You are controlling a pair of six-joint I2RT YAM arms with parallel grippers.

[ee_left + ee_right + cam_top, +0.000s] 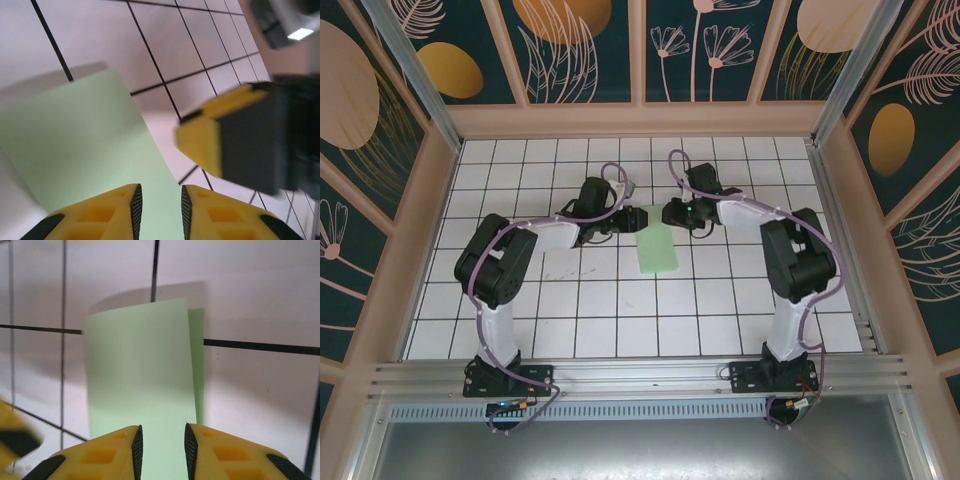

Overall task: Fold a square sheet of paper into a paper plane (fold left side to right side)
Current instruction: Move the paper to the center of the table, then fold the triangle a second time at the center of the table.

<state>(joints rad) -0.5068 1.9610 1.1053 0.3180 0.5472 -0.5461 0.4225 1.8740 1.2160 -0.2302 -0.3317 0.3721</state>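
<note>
The square sheet of paper (657, 250) lies folded in half on the white tiled table, a pale mint-green upright rectangle. Both grippers hover over its far end. My left gripper (640, 219) comes in from the left and my right gripper (669, 213) from the right, tips almost meeting. In the left wrist view the paper (85, 135) lies flat under the left gripper (159, 210), whose jaws stand narrowly apart with nothing pinched. In the right wrist view the paper (140, 370) shows its lower layer sticking out along the right edge; the right gripper (161, 452) is narrowly open above it.
A yellow finger of the right gripper (200, 142) hangs close in front of the left wrist camera. Dark teal patterned walls (640, 120) enclose the tiled floor on three sides. An aluminium rail (640, 375) carrying the arm bases runs along the near edge.
</note>
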